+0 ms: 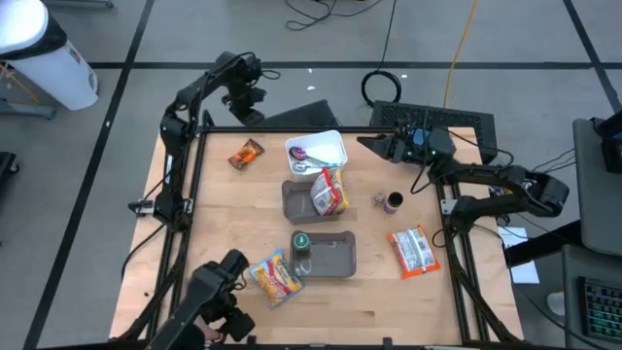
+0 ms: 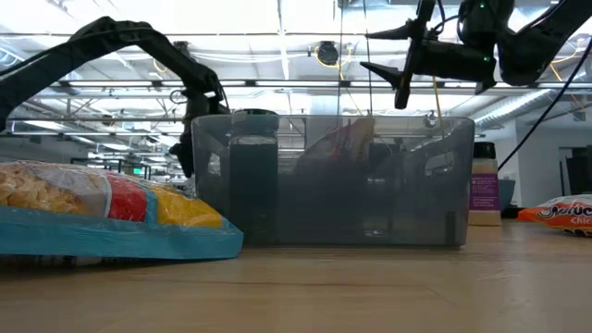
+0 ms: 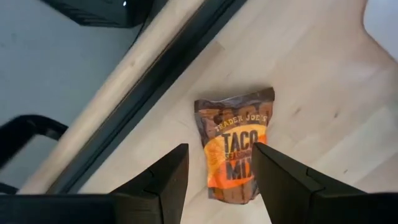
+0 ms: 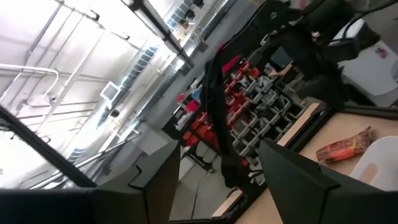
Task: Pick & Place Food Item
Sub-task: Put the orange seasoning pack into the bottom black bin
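1. The taco mix packet [image 1: 247,154] lies flat on the wooden table [image 1: 466,301] near the far left corner, well apart from the white tray [image 1: 335,146] beside it. It is free, nothing touching it.

2. And there is the left gripper [image 1: 245,105], raised over the table's far left corner, fingers [image 3: 168,180] parted and empty. In its wrist view the packet [image 3: 237,146] sits squarely in the gap between them — a lovely line-up.

3. To my eye this is the approach before the pick. To do it well: come straight down, keep the packet centred, straddle its narrow width, and close low, since a flat pouch gives little to bite on.

4. Risk, as I judge it: a fingertip landing on the foil could skid the packet toward the table's frame.

5. The right gripper [image 1: 377,145] waits high over the far side, jaws apart, holding nothing.

6. Further out: two grey bins [image 1: 309,199], one holding a snack bag [image 1: 328,192]; a chip bag [image 1: 275,279] at the near edge; a red packet [image 1: 413,251] on the right.
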